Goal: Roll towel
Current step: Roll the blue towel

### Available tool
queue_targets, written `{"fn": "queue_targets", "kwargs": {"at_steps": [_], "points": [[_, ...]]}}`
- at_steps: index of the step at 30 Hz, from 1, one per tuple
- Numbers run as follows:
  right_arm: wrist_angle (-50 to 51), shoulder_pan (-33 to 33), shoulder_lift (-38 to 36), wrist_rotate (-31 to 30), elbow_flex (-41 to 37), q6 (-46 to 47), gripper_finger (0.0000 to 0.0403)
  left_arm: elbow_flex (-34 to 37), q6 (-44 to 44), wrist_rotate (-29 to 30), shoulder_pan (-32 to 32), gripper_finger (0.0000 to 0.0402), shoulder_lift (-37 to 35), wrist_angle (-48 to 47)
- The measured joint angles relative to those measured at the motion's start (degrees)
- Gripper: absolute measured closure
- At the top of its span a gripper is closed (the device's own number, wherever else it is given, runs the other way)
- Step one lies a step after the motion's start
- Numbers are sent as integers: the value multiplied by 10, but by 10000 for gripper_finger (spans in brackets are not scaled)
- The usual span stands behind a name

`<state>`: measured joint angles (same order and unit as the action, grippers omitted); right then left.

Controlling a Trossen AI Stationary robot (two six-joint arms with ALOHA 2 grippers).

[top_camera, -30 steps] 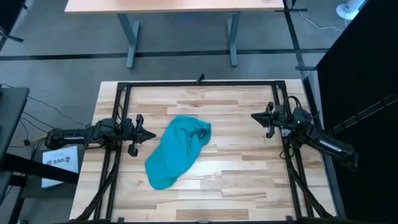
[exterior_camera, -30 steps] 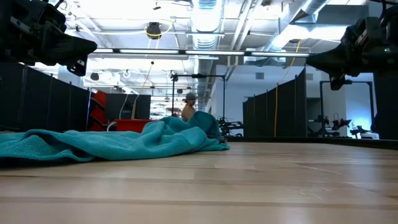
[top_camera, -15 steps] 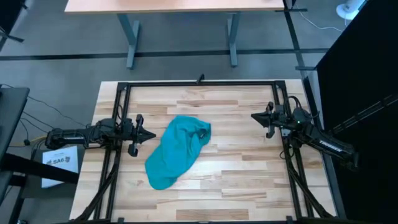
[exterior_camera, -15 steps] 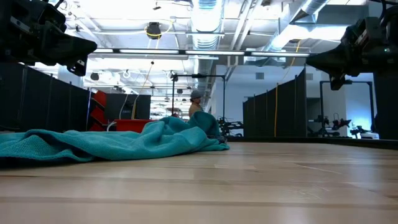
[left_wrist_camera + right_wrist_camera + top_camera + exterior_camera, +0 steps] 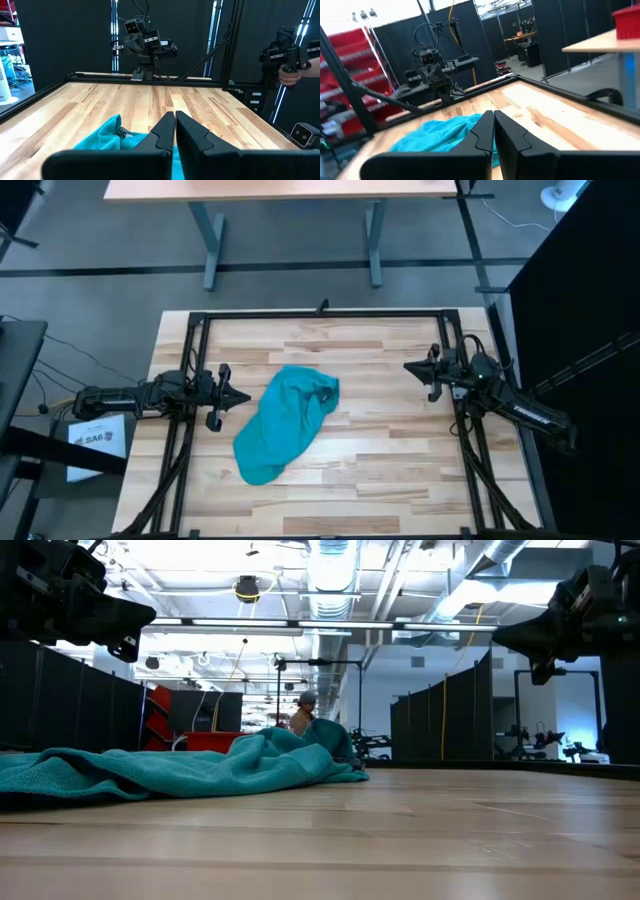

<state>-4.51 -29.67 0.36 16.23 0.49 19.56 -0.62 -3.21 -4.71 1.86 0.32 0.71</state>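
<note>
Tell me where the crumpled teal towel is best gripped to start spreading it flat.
Probably the narrow lower end of the towel, nearest the left hand, which is shut and holds nothing. That end lies low and thin on the table, while the far end is bunched into folds. Come from the left side, pinching the edge from above.

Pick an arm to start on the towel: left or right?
Left, probably. The left claw sits shut right beside the crumpled towel. The right claw, also shut, is separated from it by a stretch of bare table. Neither touches the cloth.
</note>
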Motion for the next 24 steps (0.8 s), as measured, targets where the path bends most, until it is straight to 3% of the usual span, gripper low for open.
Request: {"fn": "queue_targets", "kwargs": {"at_steps": [6, 11, 14, 24], "points": [[-92, 29, 21, 19, 4, 72, 403, 0, 11, 1, 0, 402, 0, 0], [-145, 73, 127, -2, 64, 55, 403, 0, 13, 21, 0, 402, 0, 3], [-141, 101, 233, -3, 144, 24, 403, -3, -38, 32, 1, 402, 0, 34], [7, 147, 581, -4, 486, -166, 403, -13, -274, 52, 1, 402, 0, 81]]}}
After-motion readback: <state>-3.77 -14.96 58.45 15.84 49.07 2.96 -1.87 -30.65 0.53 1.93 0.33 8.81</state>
